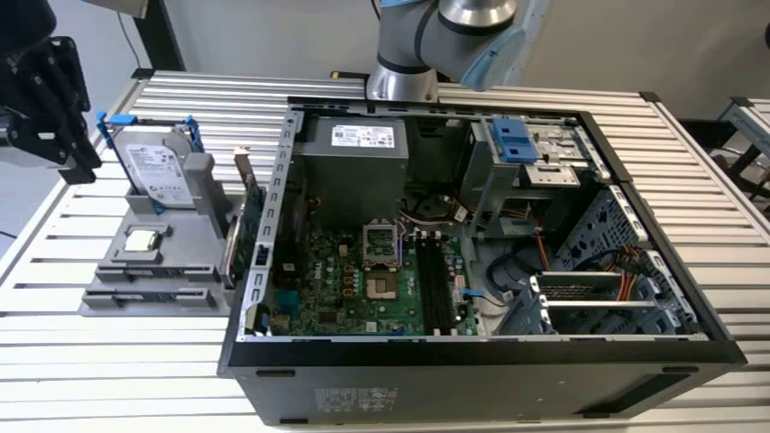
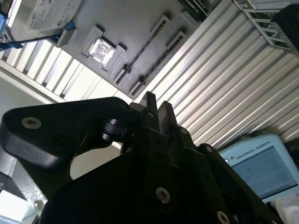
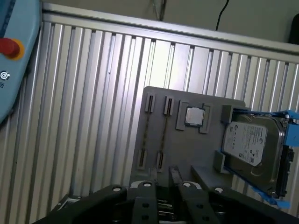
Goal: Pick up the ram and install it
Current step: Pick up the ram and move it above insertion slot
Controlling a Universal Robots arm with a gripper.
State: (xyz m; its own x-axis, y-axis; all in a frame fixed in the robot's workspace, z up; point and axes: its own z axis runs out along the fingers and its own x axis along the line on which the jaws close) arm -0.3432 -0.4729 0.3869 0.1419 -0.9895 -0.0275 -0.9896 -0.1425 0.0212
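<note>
The ram shows as thin dark sticks standing on edge between the clips of the grey holder tray [image 3: 187, 140], one of them [image 3: 145, 133] in the first wrist view and again as the ram [image 2: 145, 48] in the second wrist view. My gripper [image 2: 157, 103] hovers above the ribbed table, apart from the tray, its two fingertips close together with nothing between them. Both fingers show in the first wrist view. The arm's black end piece [image 1: 46, 108] hangs at the exterior view's left, above the tray [image 1: 151, 271].
The open computer case [image 1: 481, 361] lies right of the tray, with dark memory slots [image 1: 431, 281] on its motherboard [image 1: 349, 289]. The tray also carries a blue-framed hard drive [image 1: 157, 167], a processor [image 1: 142, 240] and a green card [image 1: 247, 225]. A pendant [image 2: 261, 168] lies nearby.
</note>
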